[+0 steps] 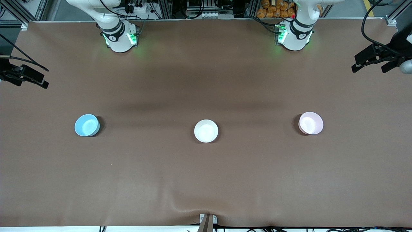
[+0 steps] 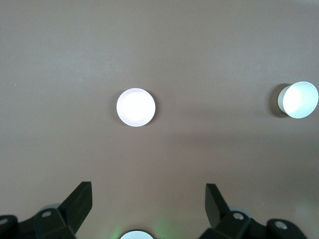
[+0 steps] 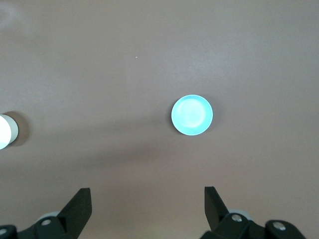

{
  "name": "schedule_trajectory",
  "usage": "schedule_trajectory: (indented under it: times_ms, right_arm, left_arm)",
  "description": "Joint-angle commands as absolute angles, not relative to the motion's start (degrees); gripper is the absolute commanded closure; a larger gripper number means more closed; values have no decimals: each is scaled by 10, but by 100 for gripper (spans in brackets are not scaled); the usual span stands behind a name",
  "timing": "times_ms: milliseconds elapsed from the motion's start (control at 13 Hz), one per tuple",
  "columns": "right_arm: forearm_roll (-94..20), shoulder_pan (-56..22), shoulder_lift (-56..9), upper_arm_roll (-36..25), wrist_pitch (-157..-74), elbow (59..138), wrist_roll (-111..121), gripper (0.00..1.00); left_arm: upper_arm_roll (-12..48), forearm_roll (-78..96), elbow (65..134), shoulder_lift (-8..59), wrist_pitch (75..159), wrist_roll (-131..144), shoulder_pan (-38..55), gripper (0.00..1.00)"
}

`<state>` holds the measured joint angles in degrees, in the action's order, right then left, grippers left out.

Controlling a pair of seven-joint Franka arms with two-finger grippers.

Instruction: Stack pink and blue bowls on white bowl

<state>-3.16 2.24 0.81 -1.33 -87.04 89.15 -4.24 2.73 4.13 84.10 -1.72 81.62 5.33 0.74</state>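
Observation:
Three bowls stand in a row across the table. The white bowl [image 1: 206,130] is in the middle. The light blue bowl [image 1: 87,125] is toward the right arm's end, and the pale pink bowl [image 1: 311,123] is toward the left arm's end. My left gripper [image 1: 368,67] hangs high at the left arm's end, open and empty [image 2: 148,191]. Its wrist view shows the pink bowl [image 2: 135,107], washed out pale, and the white bowl [image 2: 299,99]. My right gripper [image 1: 32,82] hangs high at the right arm's end, open and empty [image 3: 147,191]. Its wrist view shows the blue bowl [image 3: 192,115] and the white bowl's edge [image 3: 5,130].
A brown cloth [image 1: 206,180] covers the table and ripples near the edge nearest the front camera. The arm bases [image 1: 120,37] [image 1: 294,35] stand along the edge farthest from that camera. A small clamp [image 1: 207,220] sits at the nearest edge.

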Motion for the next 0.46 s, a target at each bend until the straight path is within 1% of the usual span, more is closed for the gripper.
schedule_trajectory:
  times_ms: [0, 385]
  right_arm:
    - [-39, 30, 11, -10, -866, 891, -43, 0]
    - [-39, 30, 11, -10, -866, 891, -43, 0]
  left_arm:
    - [30, 33, 834, -16, 817, 44, 9, 0]
    - [30, 30, 834, -4, 816, 47, 9, 0]
